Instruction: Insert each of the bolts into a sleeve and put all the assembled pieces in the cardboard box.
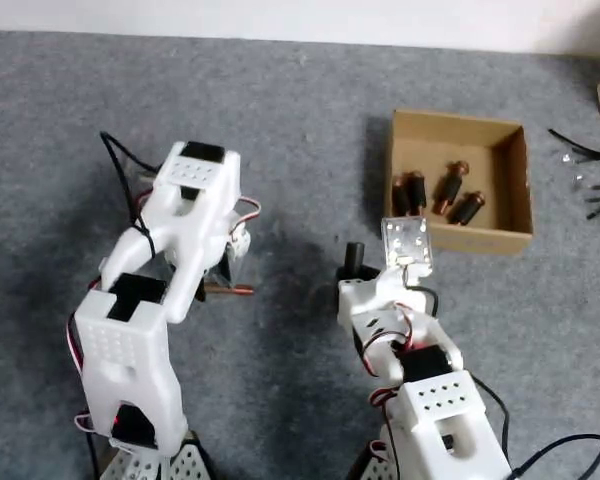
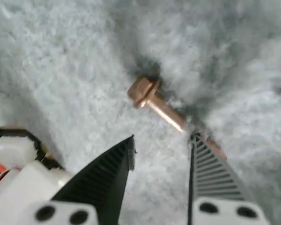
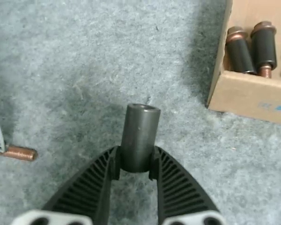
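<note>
The left arm folds forward over the left half of the tabletop (image 1: pixel 300 110). Its gripper (image 2: pixel 163 138) points down with jaws half open, and the bolt (image 2: pixel 154 101) lies flat below, threaded end by 1 fingertip. The right arm reaches toward mid-table, its gripper (image 3: pixel 135 155) clamped on a dark sleeve (image 3: pixel 139 126). The cardboard box (image 1: pixel 480 241), toward the far right corner, holds 4 assembled pieces (image 1: pixel 448 188).

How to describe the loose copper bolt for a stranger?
On the grey carpet, left of the brown cardboard box, find the left gripper. Beside it lies a copper hex-head bolt. It alone is bare; the boxed ones wear black sleeves.
</note>
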Tool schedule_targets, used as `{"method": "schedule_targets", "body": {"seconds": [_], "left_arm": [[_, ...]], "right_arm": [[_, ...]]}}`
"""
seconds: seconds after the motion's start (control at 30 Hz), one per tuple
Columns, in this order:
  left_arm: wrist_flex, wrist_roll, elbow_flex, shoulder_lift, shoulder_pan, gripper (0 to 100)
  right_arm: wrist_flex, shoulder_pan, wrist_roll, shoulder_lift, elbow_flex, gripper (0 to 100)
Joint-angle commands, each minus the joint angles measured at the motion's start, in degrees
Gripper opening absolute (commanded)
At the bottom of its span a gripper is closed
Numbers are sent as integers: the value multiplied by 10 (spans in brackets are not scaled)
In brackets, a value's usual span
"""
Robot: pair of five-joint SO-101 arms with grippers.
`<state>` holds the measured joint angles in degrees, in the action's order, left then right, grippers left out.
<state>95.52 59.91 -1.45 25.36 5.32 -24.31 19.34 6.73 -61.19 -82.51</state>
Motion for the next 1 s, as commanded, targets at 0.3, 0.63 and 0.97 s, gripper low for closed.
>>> {"method": "schedule_targets", "body": {"seconds": [0.3, 0.63, 0.97], "left_arm": [[-211, 6, 152, -5, 13, 186], [-211, 3, 152, -9, 17, 178], [-150, -82, 36, -11, 27, 5]], "right_arm": [[19, -7, -8, -14, 4, 4], [19, -7, -8, -14, 4, 4], [19, -7, -8, -14, 2, 4]]}}
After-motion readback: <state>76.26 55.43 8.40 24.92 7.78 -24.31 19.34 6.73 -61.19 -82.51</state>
